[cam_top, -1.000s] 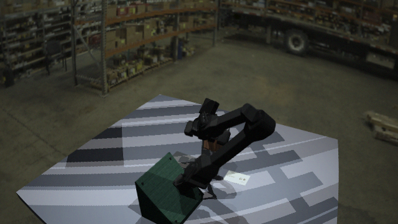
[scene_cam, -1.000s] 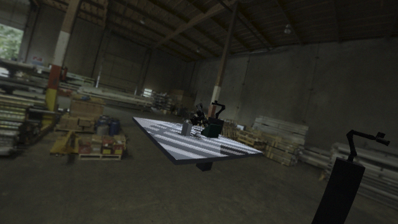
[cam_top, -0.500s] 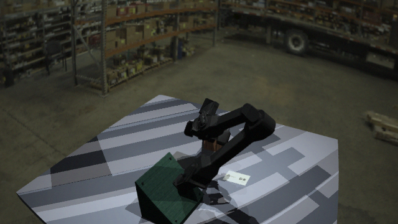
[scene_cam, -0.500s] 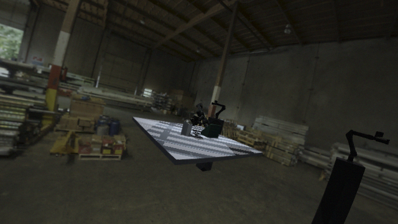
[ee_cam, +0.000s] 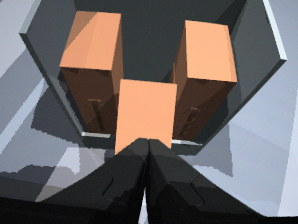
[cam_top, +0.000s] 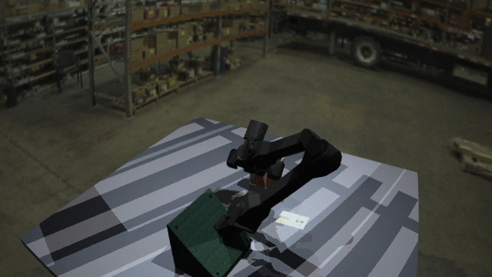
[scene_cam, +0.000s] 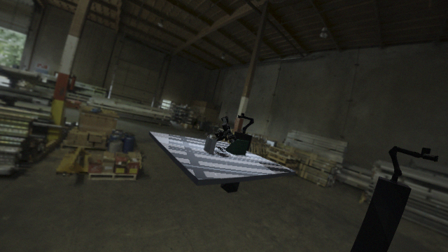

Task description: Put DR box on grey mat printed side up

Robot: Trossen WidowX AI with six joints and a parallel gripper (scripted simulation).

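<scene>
Clearance about the gripper (ee_cam: 147,148) at the bin (ee_cam: 31,52).
Side walls bound the bin's interior; a left-hand box (ee_cam: 90,42) and a right-hand box (ee_cam: 209,52) flank the middle box (ee_cam: 146,107), which occupies the lane between them. Open space lies behind the middle box, between the outer two. Closed fingertips overlap the middle box's near end in view; contact is indeterminate.

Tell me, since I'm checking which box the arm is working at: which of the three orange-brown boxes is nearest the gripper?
The middle box, directly ahead of the closed gripper; the others stand beside the bin's side walls.
</scene>
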